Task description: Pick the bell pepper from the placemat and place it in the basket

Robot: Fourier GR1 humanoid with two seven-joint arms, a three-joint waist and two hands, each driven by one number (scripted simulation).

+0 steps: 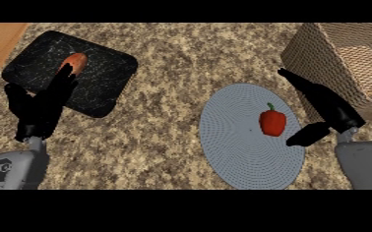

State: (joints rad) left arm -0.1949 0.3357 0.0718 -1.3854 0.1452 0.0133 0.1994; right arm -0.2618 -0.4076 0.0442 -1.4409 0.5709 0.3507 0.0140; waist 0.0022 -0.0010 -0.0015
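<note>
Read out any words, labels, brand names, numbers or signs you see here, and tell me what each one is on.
There is no readable text.
Red bell pepper, round grey-blue placemat, woven brown basket, black speckled mat, orange-red vegetable: no text on any of them.
Grey left forearm: a small dark mark at the picture's edge, too small to read.

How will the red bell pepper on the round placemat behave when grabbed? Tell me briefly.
The bell pepper looks rounded and glossy, so it may slip or roll on the flat placemat. Its thin green stem is probably a poor hold. It likely stays stiff in the open right hand.
</note>
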